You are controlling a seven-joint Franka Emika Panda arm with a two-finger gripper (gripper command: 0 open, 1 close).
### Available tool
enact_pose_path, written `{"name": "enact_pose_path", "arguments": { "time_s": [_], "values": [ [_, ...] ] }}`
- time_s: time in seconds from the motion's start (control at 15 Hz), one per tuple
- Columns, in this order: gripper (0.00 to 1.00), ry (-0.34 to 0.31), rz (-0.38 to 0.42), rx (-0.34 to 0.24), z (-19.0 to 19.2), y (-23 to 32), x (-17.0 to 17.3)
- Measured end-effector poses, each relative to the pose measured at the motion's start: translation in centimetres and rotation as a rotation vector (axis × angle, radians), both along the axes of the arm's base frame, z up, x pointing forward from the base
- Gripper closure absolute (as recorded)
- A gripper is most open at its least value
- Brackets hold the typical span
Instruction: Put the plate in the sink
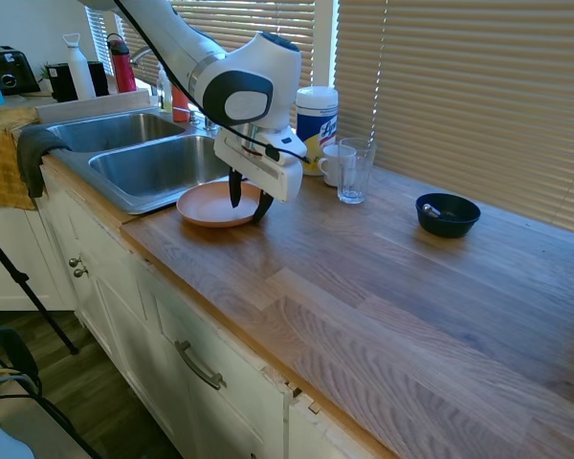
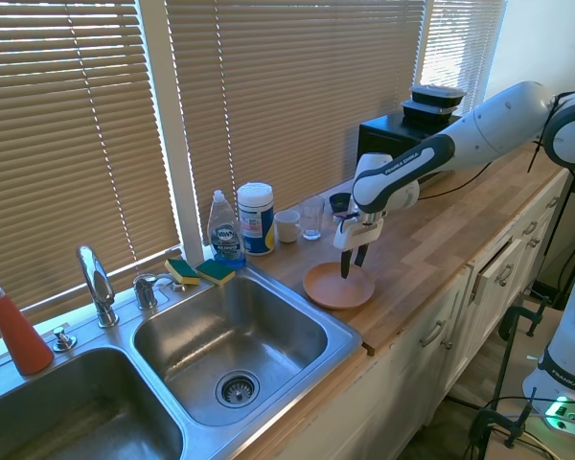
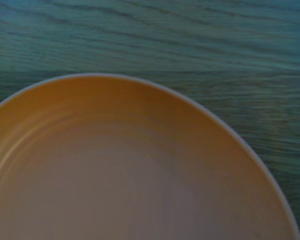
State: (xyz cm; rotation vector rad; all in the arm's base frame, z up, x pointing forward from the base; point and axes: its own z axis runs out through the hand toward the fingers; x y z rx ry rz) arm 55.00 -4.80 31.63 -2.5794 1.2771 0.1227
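Note:
The salmon-orange plate [image 1: 210, 207] [image 2: 333, 287] lies flat on the wooden countertop, right beside the sink's rim. Its inside and curved rim fill the wrist view [image 3: 130, 170], with wood grain beyond. My gripper [image 1: 249, 199] [image 2: 353, 261] points down at the plate's edge on the side away from the sink. It is open, with one finger over the plate's inside and the other at or just outside the rim. The stainless steel sink [image 1: 124, 161] [image 2: 268, 316] has two basins, and the nearer basin holds nothing.
Behind the plate stand a clear glass [image 1: 354, 172], a white mug [image 1: 333, 164] and a wipes canister [image 1: 316, 115]. A dark blue bowl [image 1: 448, 214] sits farther along the counter. Dish soap [image 2: 225, 230], sponges [image 2: 201, 271] and the faucet [image 2: 96, 283] line the sink's back.

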Motion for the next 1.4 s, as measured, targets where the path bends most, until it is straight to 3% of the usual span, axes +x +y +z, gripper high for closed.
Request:
{"name": "enact_pose_path", "arguments": {
  "time_s": [1.07,1.4],
  "values": [
    [1.00,-0.003,0.035,0.093,-0.9,-2.3,0.0],
    [1.00,-0.013,0.073,0.125,1.5,-1.7,0.6]
  ]
}}
